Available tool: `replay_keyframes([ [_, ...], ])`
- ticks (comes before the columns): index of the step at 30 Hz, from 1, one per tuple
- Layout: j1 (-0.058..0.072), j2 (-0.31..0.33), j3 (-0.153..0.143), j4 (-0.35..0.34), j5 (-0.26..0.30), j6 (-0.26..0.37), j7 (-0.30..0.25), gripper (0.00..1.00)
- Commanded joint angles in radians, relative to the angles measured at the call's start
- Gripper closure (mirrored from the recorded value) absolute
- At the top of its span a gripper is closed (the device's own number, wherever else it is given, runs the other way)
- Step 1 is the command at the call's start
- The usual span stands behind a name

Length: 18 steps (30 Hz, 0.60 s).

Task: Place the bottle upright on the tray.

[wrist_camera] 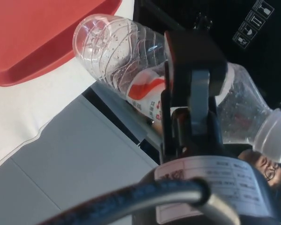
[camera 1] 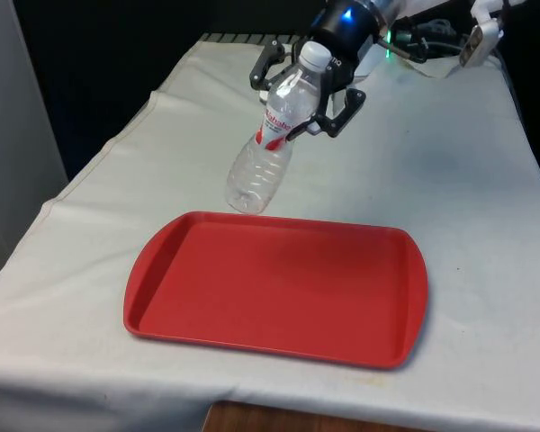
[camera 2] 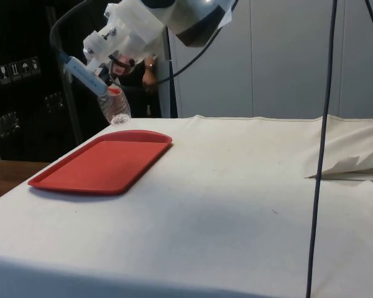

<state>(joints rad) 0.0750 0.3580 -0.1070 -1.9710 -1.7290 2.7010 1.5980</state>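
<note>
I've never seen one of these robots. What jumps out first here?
A bright red tray lies flat on the white cloth, nothing on it. Just beyond its far edge, a clear plastic bottle with a red-and-white label hangs tilted in the air, white cap uppermost, clamped in the black gripper.

— Where does the tray (camera 1: 279, 286) sit?

— Low and centre in the front view, flat on the table (camera 1: 468, 198); in the side view it lies at the left, just below mid-height.

— And the bottle (camera 1: 268, 144)?

— Above the tray's far edge in the front view, upper centre, off the table and tilted, cap towards the upper right.

— What holds it?

— The gripper (camera 1: 308, 90), closed round its upper part, near the frame's top centre; upper left in the side view.
</note>
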Motion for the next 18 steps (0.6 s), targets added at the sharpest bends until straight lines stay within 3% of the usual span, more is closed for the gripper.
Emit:
replay_keyframes([
  [1,-0.006,0.004,0.000,0.013,-0.019,0.023,0.029,0.86],
  [7,-0.007,0.010,-0.010,0.019,-0.017,0.040,0.076,0.86],
  [8,-0.001,0.007,-0.011,0.007,0.000,0.018,0.056,0.86],
  [9,-0.008,0.011,-0.011,0.019,-0.017,0.043,0.083,0.86],
  [17,-0.011,0.016,-0.023,0.019,-0.015,0.068,0.143,0.86],
  [18,-0.004,0.012,-0.024,0.007,0.000,0.044,0.121,0.86],
])
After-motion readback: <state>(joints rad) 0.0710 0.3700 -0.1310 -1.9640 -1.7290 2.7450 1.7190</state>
